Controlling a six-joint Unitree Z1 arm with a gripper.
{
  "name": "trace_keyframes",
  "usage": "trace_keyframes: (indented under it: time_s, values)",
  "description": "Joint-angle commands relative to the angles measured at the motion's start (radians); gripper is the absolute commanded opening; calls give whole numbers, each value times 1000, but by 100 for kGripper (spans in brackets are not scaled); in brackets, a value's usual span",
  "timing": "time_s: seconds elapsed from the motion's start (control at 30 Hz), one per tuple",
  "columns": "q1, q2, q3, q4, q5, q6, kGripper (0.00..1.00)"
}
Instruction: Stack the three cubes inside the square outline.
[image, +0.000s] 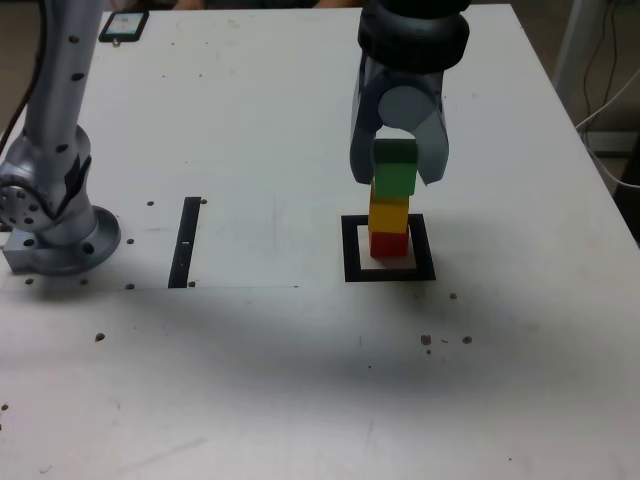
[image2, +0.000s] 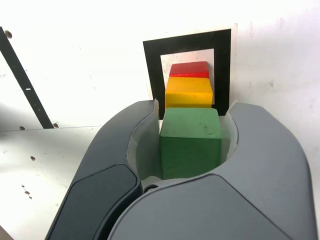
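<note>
1. Gripper clenched on the green cube, held directly above the square outline.
2. Green cube appears seated on the yellow cube; contact cannot be confirmed.
3. Advice: verify edges align, then part the jaws slowly and lift straight off the outline.
4. Count: three cubes, red cube lowest inside the outline; one outline; one black strip apart from the outline.

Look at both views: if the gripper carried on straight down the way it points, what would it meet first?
The gripper, shut on the green cube, points down at the stack. The green cube would likely press onto the yellow cube, which sits on the red cube; any gap is unclear.
</note>
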Motion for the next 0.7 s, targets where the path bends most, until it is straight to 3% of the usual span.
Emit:
trace_keyframes:
  time_s: [0.0, 0.27, 0.37, 0.43, 0.63, 0.67]
  values:
    - [3, 5, 0, -2, 2, 6, 5]
    - [6, 1, 26, 7, -2, 8, 11]
    - [6, 2, 41, 1, -3, 8, 19]
    - [7, 4, 47, -3, -4, 9, 32]
    - [10, 10, 42, -19, -2, 21, 92]
    - [10, 11, 41, -22, -1, 22, 96]
